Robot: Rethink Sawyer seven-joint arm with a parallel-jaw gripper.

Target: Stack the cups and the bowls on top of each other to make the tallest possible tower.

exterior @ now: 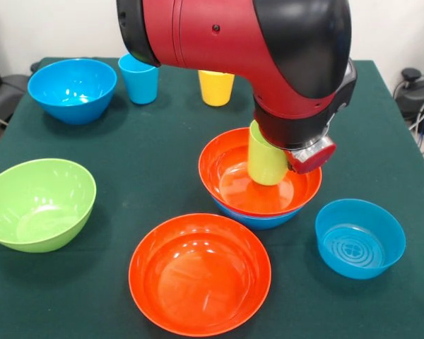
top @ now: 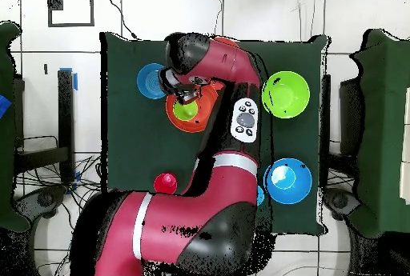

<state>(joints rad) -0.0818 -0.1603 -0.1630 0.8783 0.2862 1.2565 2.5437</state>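
The tower stands mid-table: an orange bowl (exterior: 230,169) nested in a deep blue bowl (exterior: 258,219), with the lime green cup (exterior: 266,161) upright inside it. My gripper (exterior: 297,141) sits right on the cup's top; the wrist hides its grasp. From overhead the gripper (top: 186,95) is over the green cup (top: 186,111) in the orange bowl (top: 173,118). Loose pieces are a second orange bowl (exterior: 199,272), a lime green bowl (exterior: 37,203), a deep blue bowl (exterior: 72,88), a smaller blue bowl (exterior: 359,237), a blue cup (exterior: 139,78) and a yellow cup (exterior: 216,87).
A red cup (top: 166,182) stands near the robot's base, seen only from overhead. The arm (exterior: 233,35) spans the table's far side above the cups. Chairs and cables lie beyond the table edges.
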